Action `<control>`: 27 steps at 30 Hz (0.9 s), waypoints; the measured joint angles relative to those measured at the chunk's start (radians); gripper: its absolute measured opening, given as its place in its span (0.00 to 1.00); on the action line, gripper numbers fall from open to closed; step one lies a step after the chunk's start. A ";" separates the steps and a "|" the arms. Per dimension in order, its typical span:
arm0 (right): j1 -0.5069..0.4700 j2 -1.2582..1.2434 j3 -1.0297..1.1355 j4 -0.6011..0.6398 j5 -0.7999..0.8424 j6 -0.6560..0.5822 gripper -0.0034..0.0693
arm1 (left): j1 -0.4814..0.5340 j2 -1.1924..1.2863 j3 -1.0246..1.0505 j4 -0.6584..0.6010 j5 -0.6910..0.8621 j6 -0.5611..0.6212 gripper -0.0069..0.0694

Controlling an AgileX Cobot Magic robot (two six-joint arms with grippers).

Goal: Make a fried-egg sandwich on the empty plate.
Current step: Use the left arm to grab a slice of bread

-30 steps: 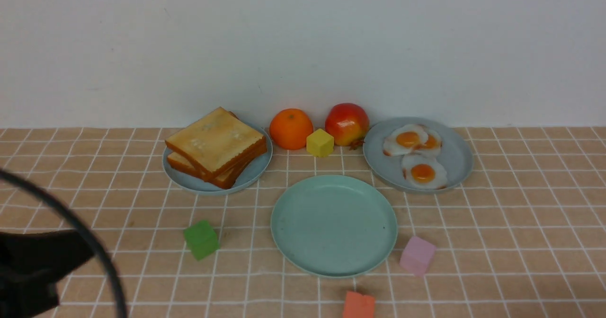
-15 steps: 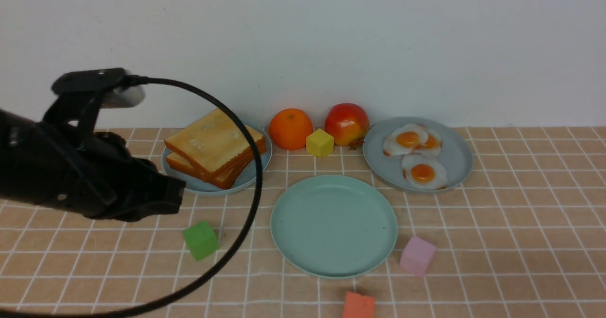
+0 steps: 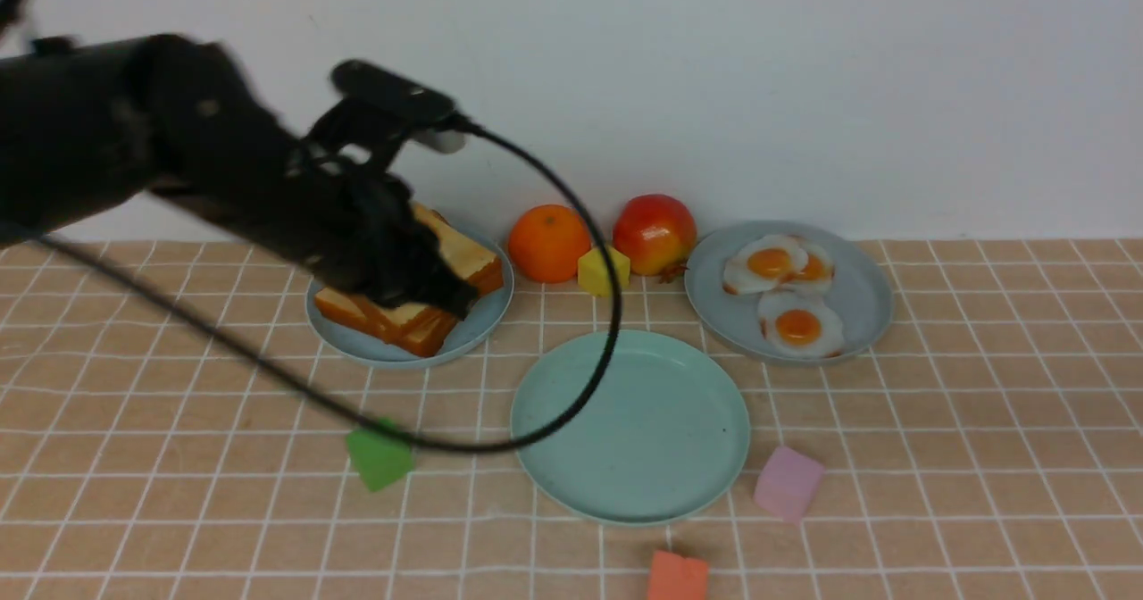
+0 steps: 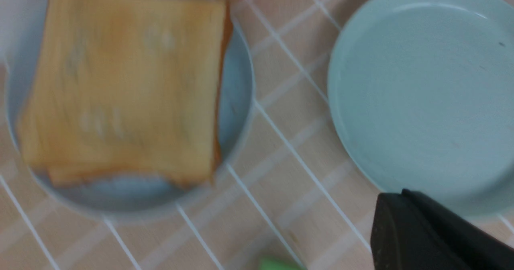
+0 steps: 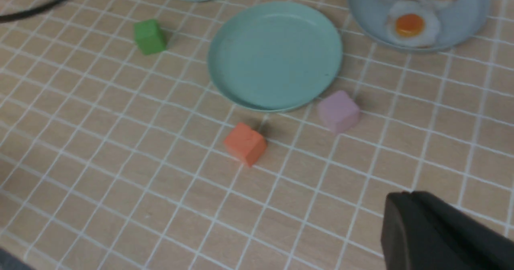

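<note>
Left gripper (image 4: pixel 395 211): jaws pressed together, nothing between them. In the front view it hangs over the toast stack (image 3: pixel 469 259) and hides most of the top slice (the arm is blurred, so I cannot tell whether it touches the toast). Right gripper (image 5: pixel 401 211): also closed and empty, out of the front view, above the checked tablecloth (image 5: pixel 100 149) on the robot's side of the plates.

Mint-green plate (image 3: pixel 629 426): mid-table, nearer the robot than the 2 grey-blue plates and between them. It lies to the right of the left gripper and nearer the robot, clearly apart from it. The arm's black cable (image 3: pixel 616 305) loops in front of the plate's left part in the front view.

Plate look: round, smooth, low rim, 1 small dark speck near its right edge, surface bare. No sandwich is assembled yet.

Toast: square, golden-brown, darker crusts, stacked on the left grey-blue plate (image 3: pixel 357 345). 3 fried eggs (image 3: pixel 797 326), white with orange yolks, lie on the right grey-blue plate (image 3: pixel 862 301), 2 of them overlapping.

Also present: orange (image 3: pixel 548 241), apple (image 3: pixel 654 232), yellow cube (image 3: pixel 603 270) between them; green cube (image 3: pixel 379 457), pink cube (image 3: pixel 786 482) just beside the mint rim, orange-red cube (image 3: pixel 676 576).
</note>
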 joint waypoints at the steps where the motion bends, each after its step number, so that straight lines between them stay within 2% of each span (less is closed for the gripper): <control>1: 0.014 0.004 0.000 0.000 -0.008 -0.001 0.03 | -0.002 0.056 -0.068 0.068 0.004 -0.028 0.08; 5: 0.023 0.005 -0.001 0.000 -0.014 -0.001 0.04 | 0.002 0.170 -0.191 0.224 0.026 -0.053 0.18; 7: 0.023 0.005 -0.001 0.000 -0.014 -0.001 0.04 | 0.002 0.199 -0.218 0.253 0.029 -0.055 0.23; 12: 0.023 0.005 -0.001 -0.001 -0.013 -0.001 0.05 | 0.002 0.293 -0.260 0.330 0.031 -0.057 0.54; 13: 0.023 0.005 -0.001 -0.001 -0.013 -0.001 0.05 | 0.002 0.296 -0.260 0.332 0.031 -0.057 0.55; 14: 0.023 0.005 -0.001 -0.001 -0.011 -0.001 0.05 | 0.002 0.311 -0.260 0.342 0.024 -0.059 0.63; 15: 0.023 0.005 -0.001 -0.001 -0.011 -0.001 0.05 | 0.002 0.320 -0.260 0.345 0.018 -0.062 0.66; 19: 0.023 0.005 -0.001 0.000 -0.010 -0.001 0.05 | 0.002 0.345 -0.263 0.345 -0.002 -0.078 0.71; 27: 0.023 0.005 -0.001 0.000 -0.010 -0.001 0.06 | 0.002 0.388 -0.265 0.349 -0.028 -0.083 0.72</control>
